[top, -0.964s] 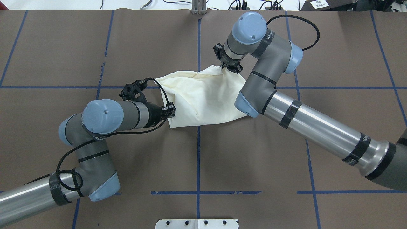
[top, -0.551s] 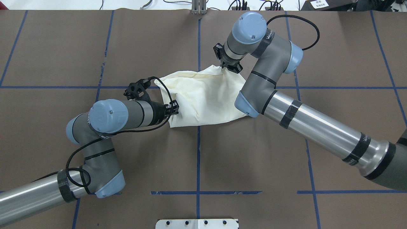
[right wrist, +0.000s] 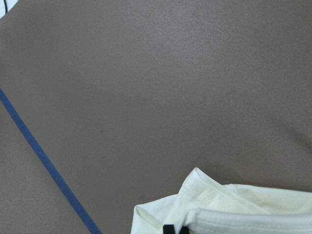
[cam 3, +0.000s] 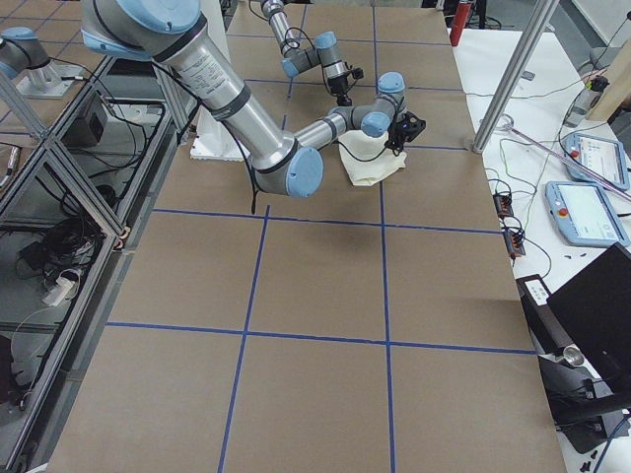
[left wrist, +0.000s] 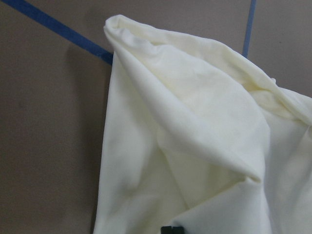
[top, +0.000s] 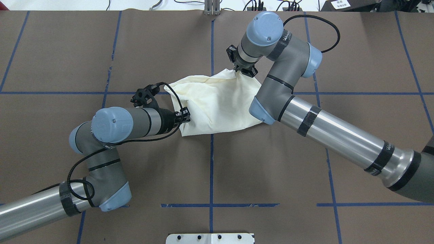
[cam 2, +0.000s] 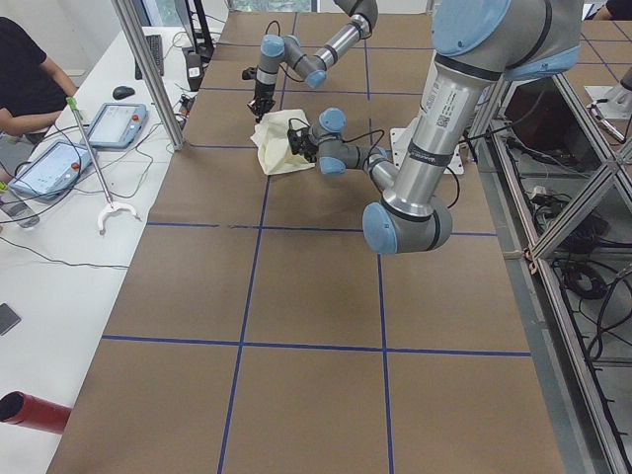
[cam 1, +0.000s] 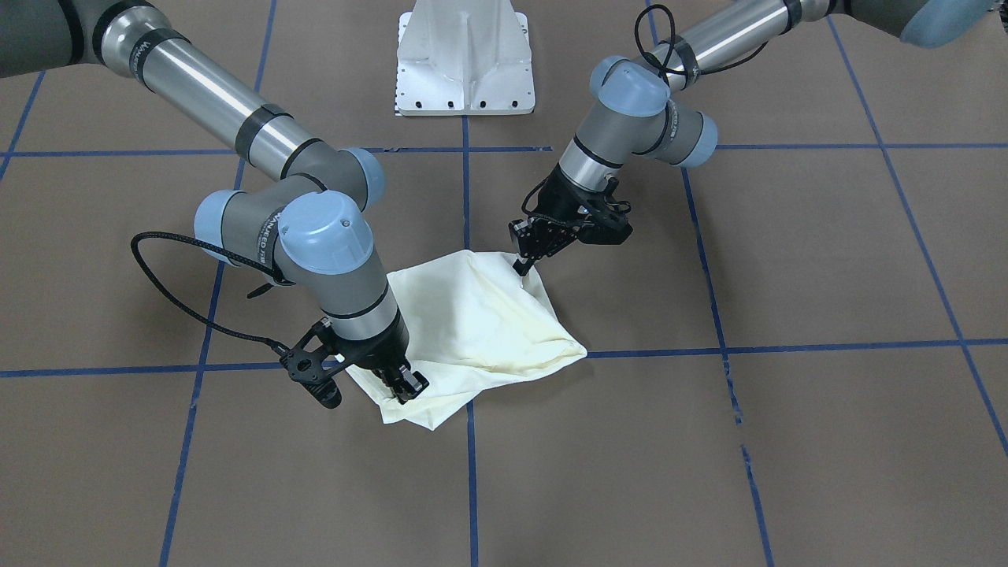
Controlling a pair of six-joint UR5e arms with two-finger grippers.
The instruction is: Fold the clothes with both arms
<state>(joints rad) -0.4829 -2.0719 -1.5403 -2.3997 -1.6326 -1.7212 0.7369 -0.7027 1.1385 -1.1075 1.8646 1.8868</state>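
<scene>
A cream shirt [top: 217, 101] lies bunched in a loose folded heap near the middle of the brown counter [top: 305, 152], over the crossing of the blue tape lines [top: 211, 162], plain side up with no print in sight. In the overhead view the left arm [top: 112, 125] comes in from 8 o'clock, and its left pincer [top: 184, 117] is clenched on the shirt's edge at about 8 o'clock of the heap. The front-facing view shows that corner raised off the counter, with the cloth sloping down from it. The right arm [top: 339, 135] reaches in from 4 o'clock, bends over the shirt and brings the right pincer [top: 238, 70] down on the corner at 1 o'clock, where it is clenched on a pinch of cloth drawn up to a small peak. Each wrist view shows black fingertips at its 6 o'clock edge with cream fabric gathered at them; the right one shows a stitched hem there. The white pedestal [cam 1: 465, 63] stands well apart from the shirt, at 6 o'clock in the overhead view.
</scene>
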